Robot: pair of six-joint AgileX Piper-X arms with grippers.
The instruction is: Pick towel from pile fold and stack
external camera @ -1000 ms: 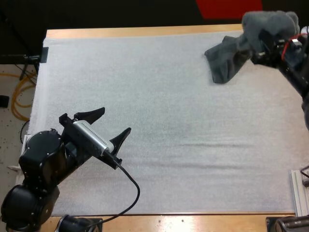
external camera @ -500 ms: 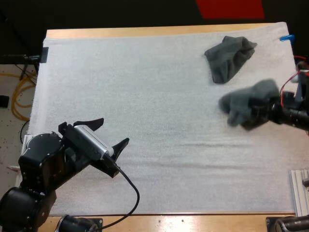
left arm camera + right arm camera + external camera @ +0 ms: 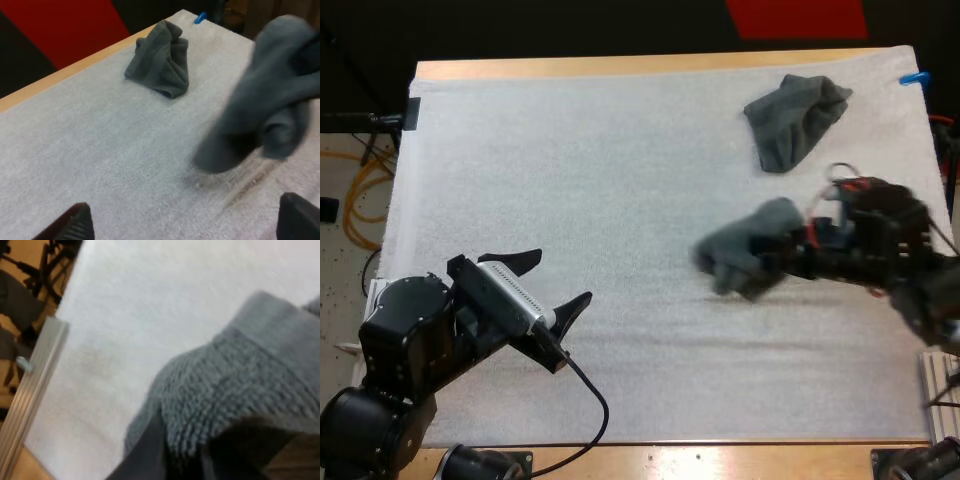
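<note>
A dark grey-green towel [image 3: 745, 252] hangs bunched from my right gripper [image 3: 786, 258], which is shut on it well above the white mat [image 3: 620, 150], right of centre. Its ribbed cloth [image 3: 235, 390] looms close in the right wrist view. A second crumpled towel [image 3: 794, 121] lies at the mat's far right. My left gripper [image 3: 554, 279] stands open over the mat's near left, well clear of both towels. From the left wrist view, the held towel [image 3: 265, 100] swings in front of my open left fingers [image 3: 75, 226], with the crumpled towel [image 3: 162, 60] lying farther back.
A metal rail [image 3: 940, 395] runs along the table's near right edge, and shows beside the mat as the rail [image 3: 30, 390] in the right wrist view. Bare mat spreads across the centre and far left. The wooden table edge [image 3: 620, 66] borders the far side.
My right arm has carried the towel from the far right corner, down and left toward the middle of the mat. The left gripper has barely shifted.
</note>
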